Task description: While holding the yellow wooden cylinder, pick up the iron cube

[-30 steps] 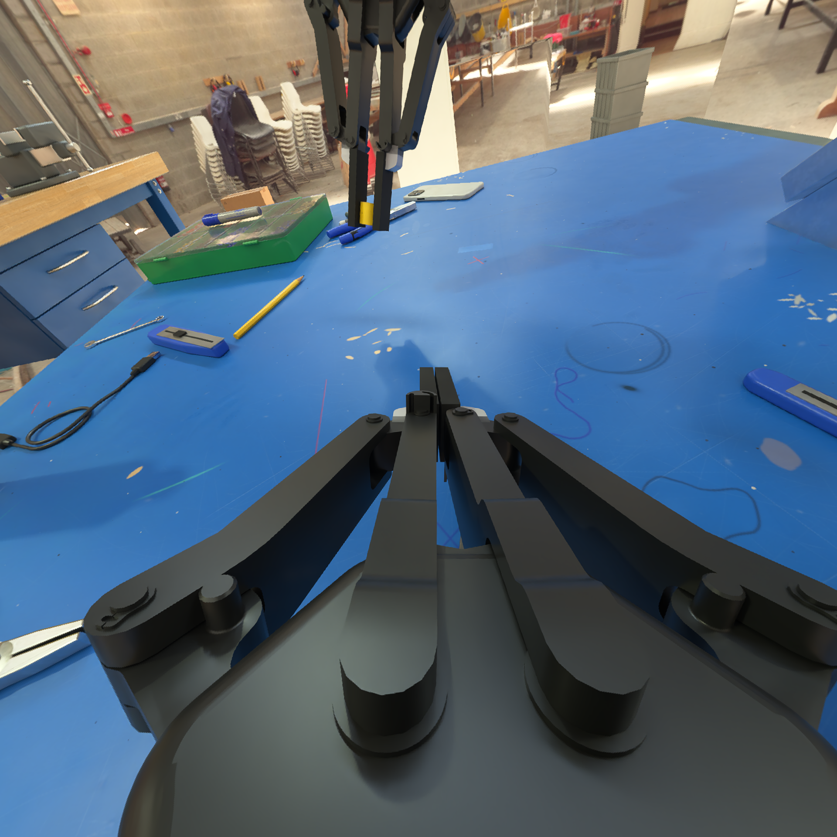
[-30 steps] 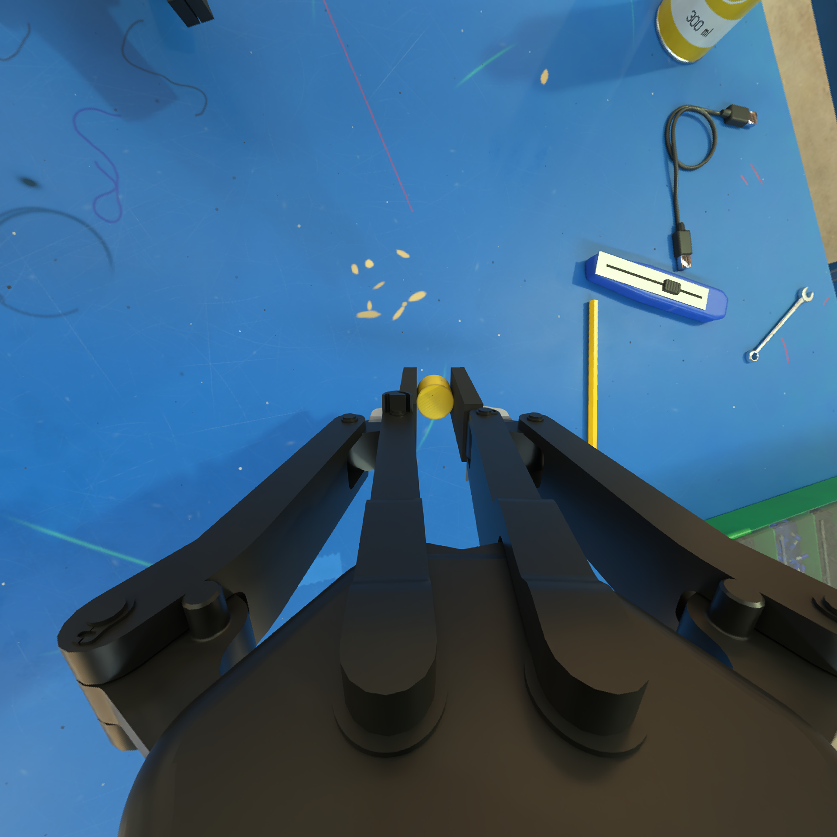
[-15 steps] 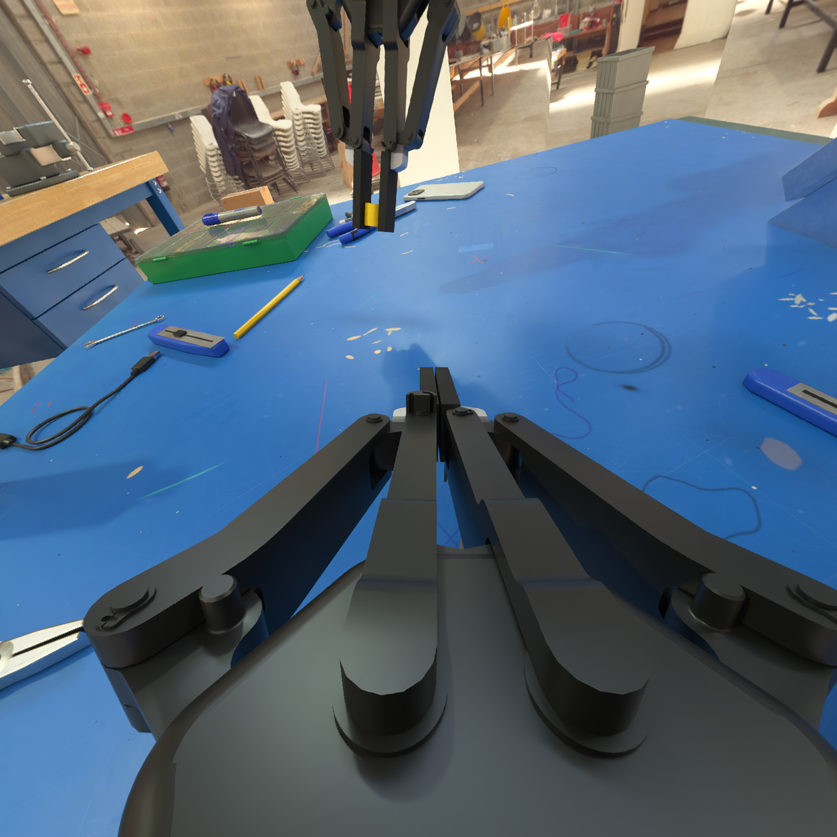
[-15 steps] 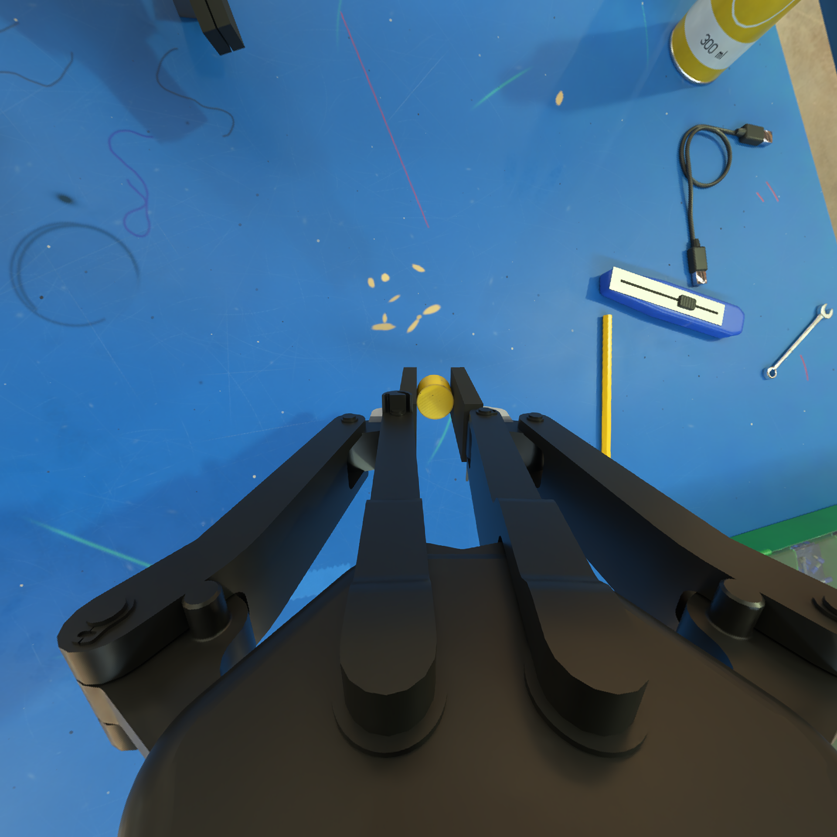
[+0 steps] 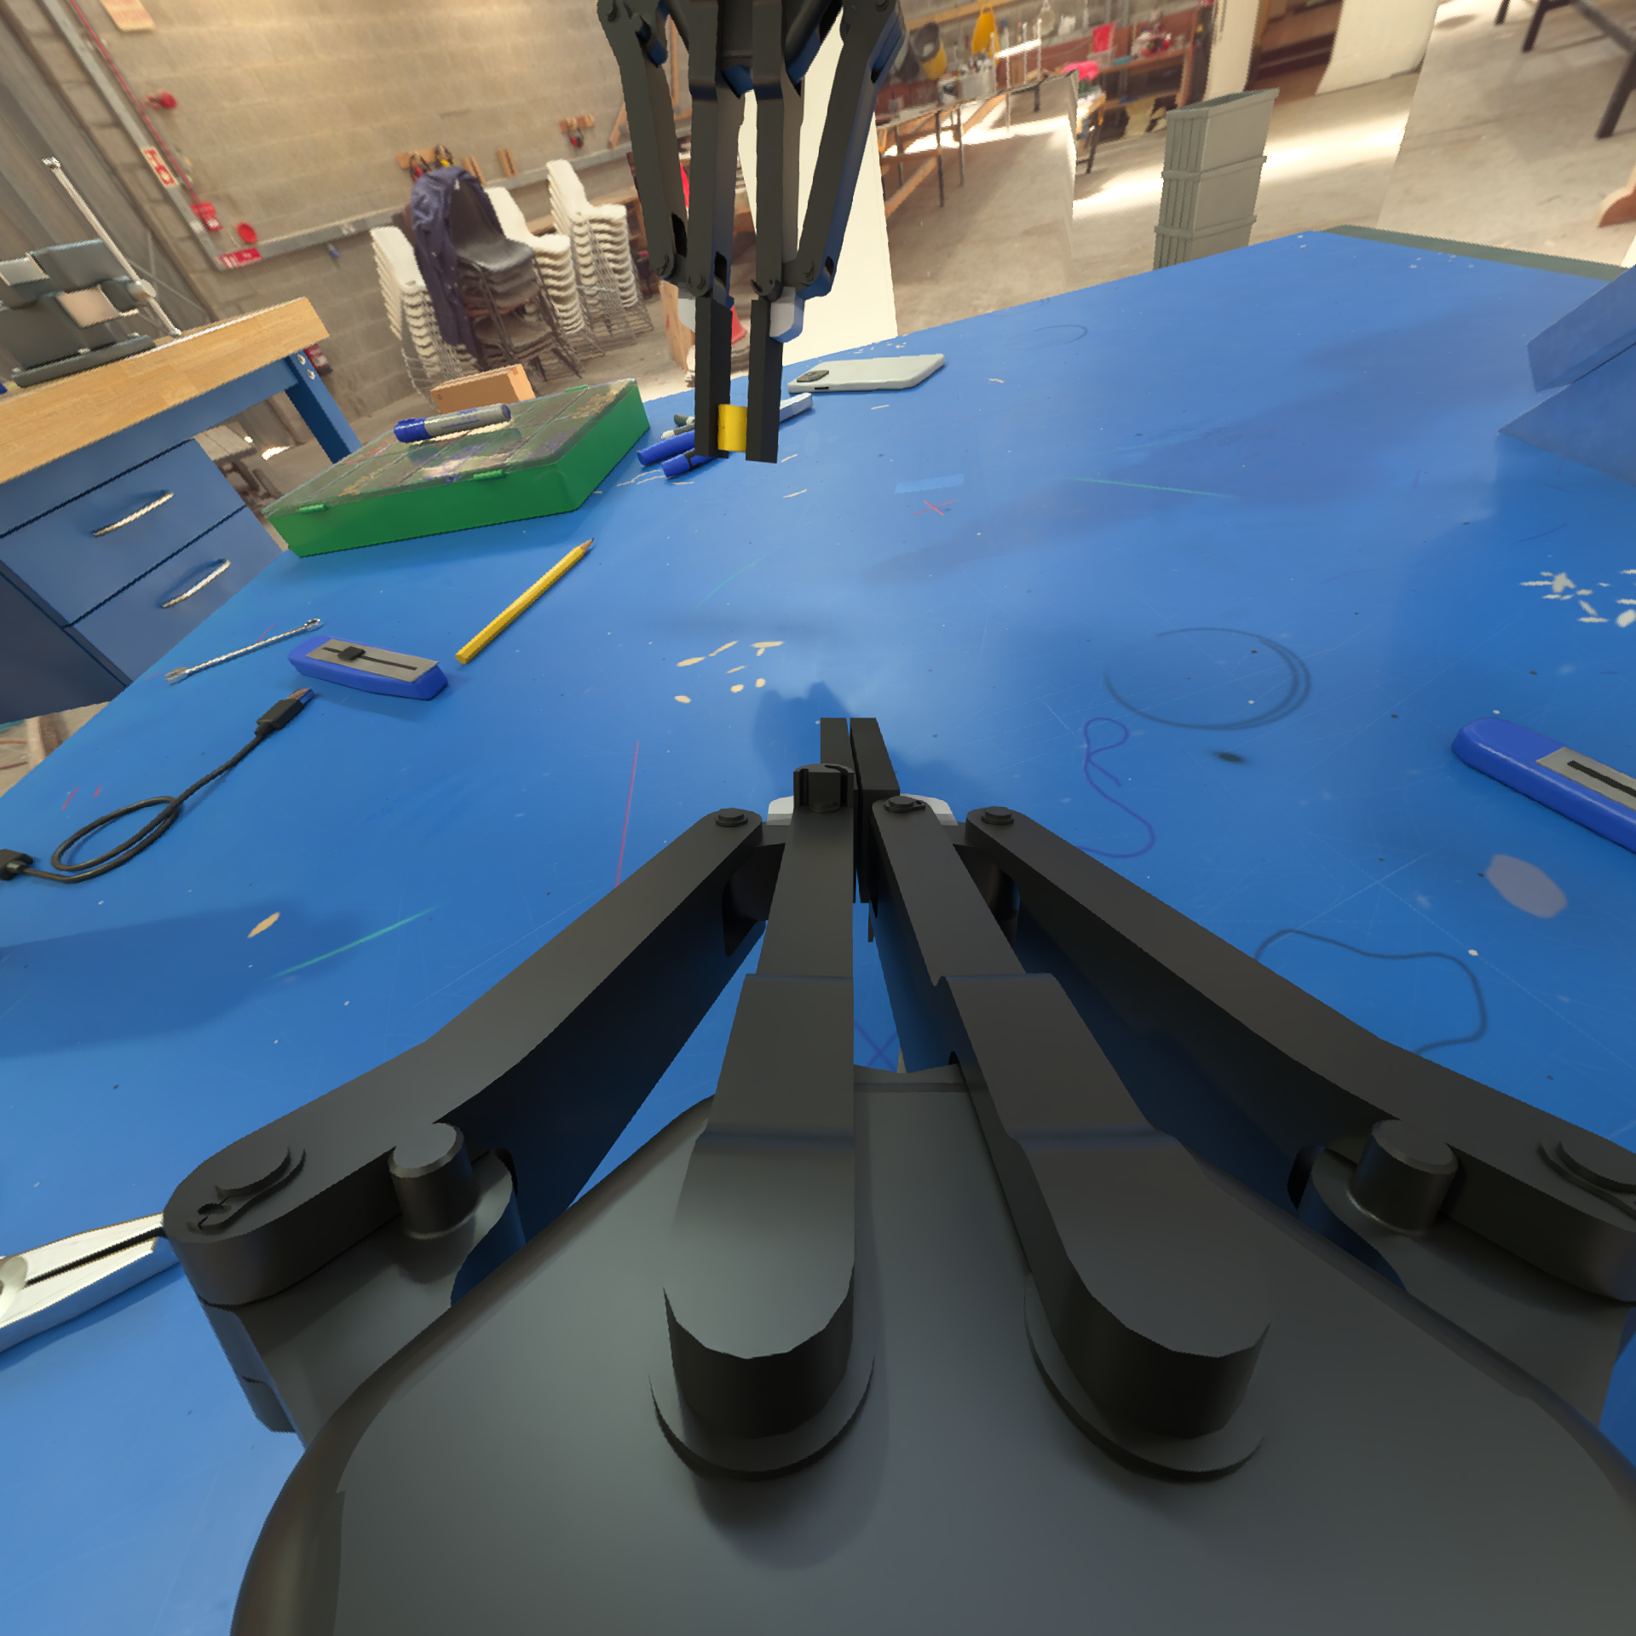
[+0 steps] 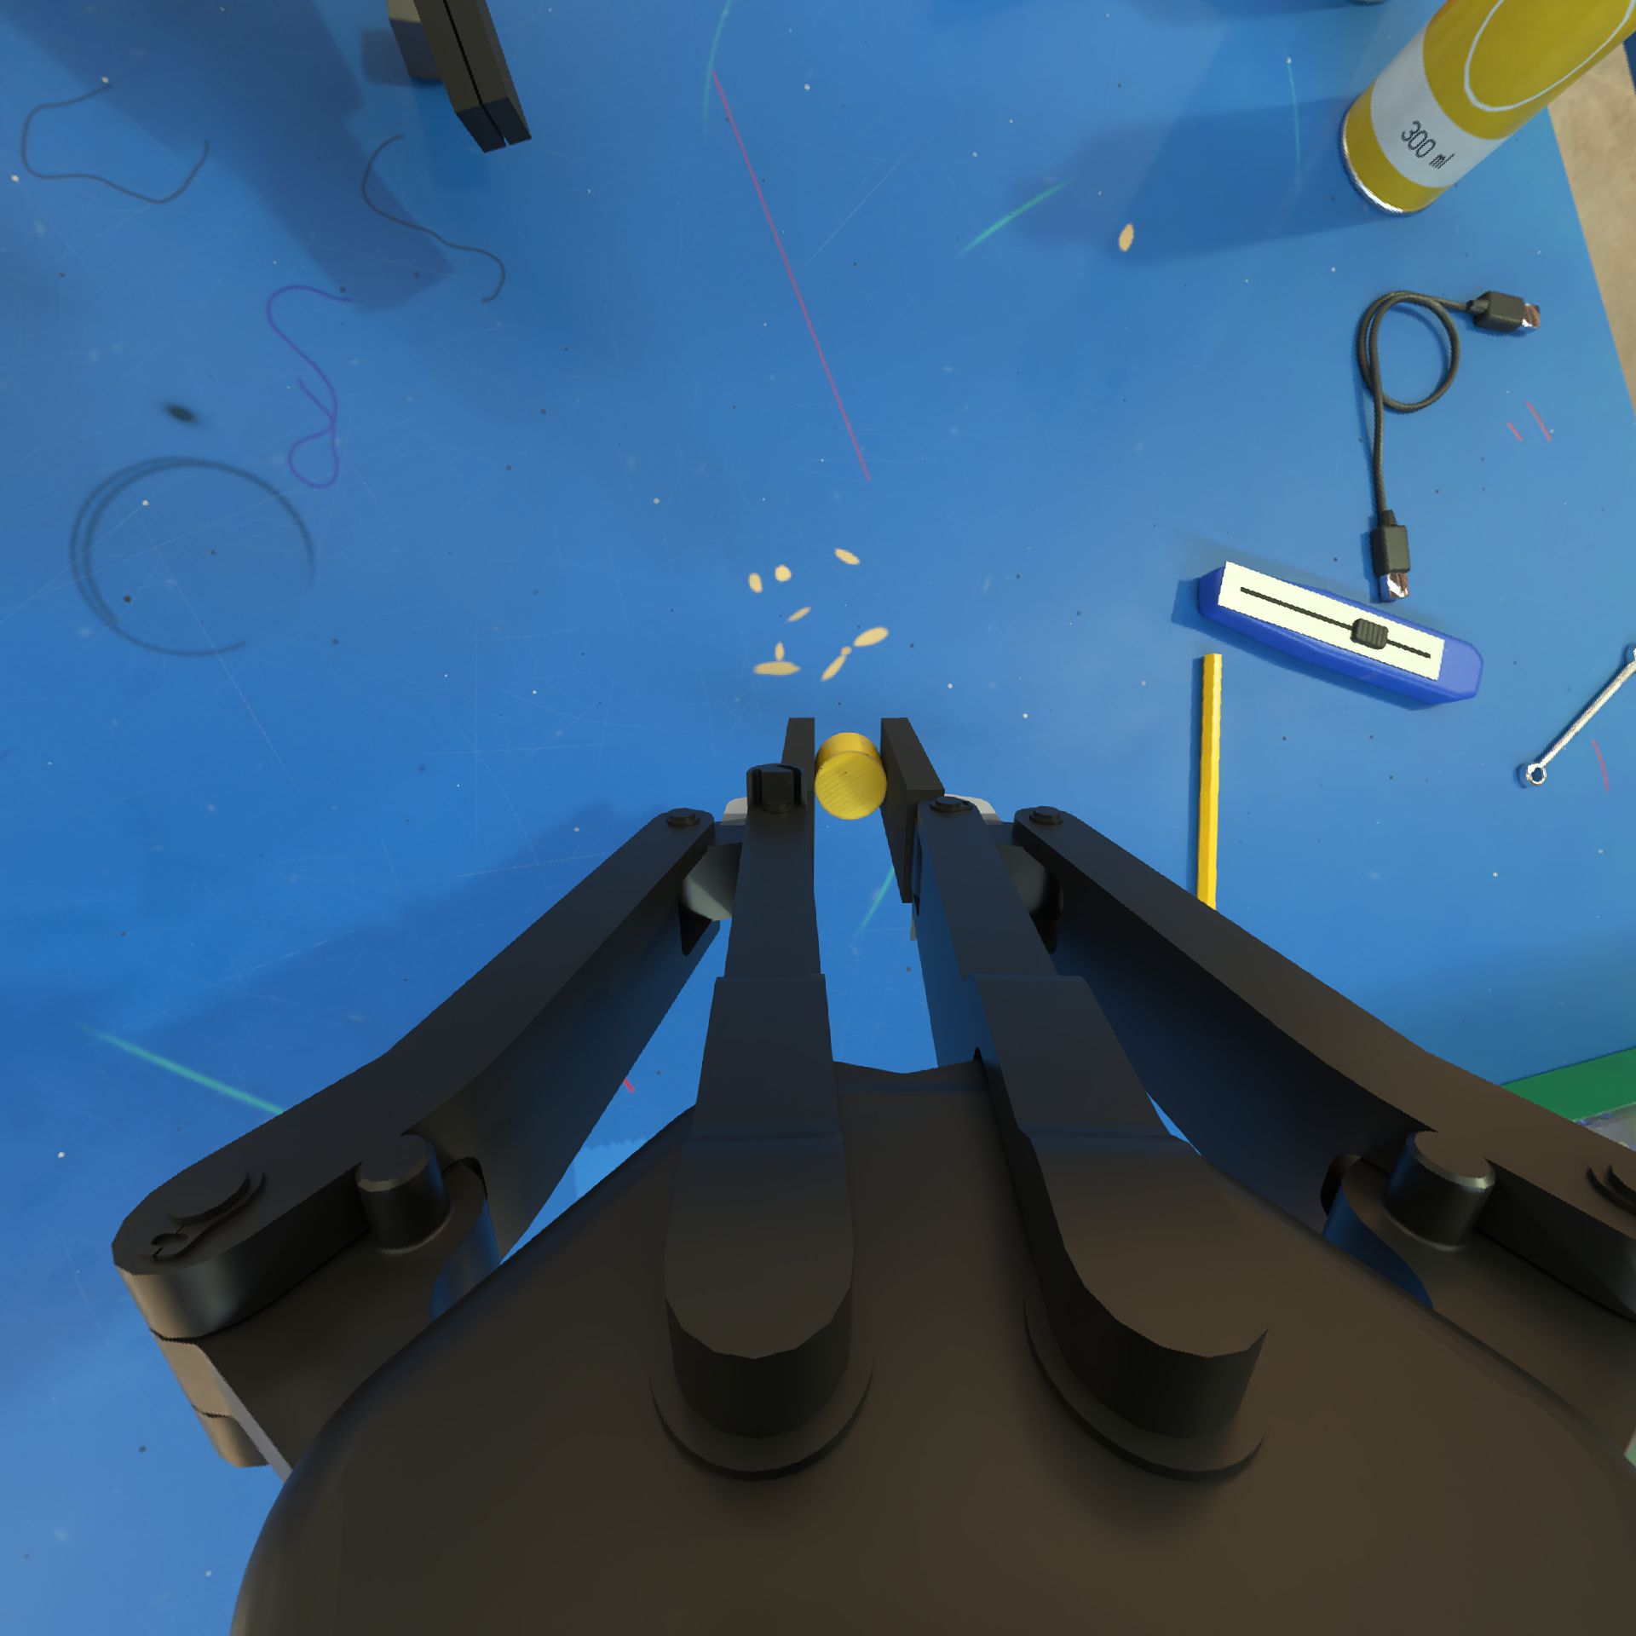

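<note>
Right gripper (image 6: 848, 739), seen from above, clamps the yellow wooden cylinder (image 6: 850, 777) between its fingertips, clear of the blue table (image 6: 567, 372). Left gripper (image 5: 850, 739), fingers pressed together on nothing, hangs low over the table's middle. The iron cube appears in neither view. A pencil (image 6: 1209, 779) and a blue utility knife (image 6: 1337, 633) lie toward one edge; a green case (image 5: 460, 469) sits near the far corner. Stacked chairs (image 5: 496, 274) stand beyond, against a block wall.

Left gripper (image 5: 850, 739) low over table, angled forward, fingers pressed together, nothing between them. Right gripper (image 6: 848, 752) raised, pointing straight down, fingers clamped on yellow cylinder (image 6: 850, 777).
</note>
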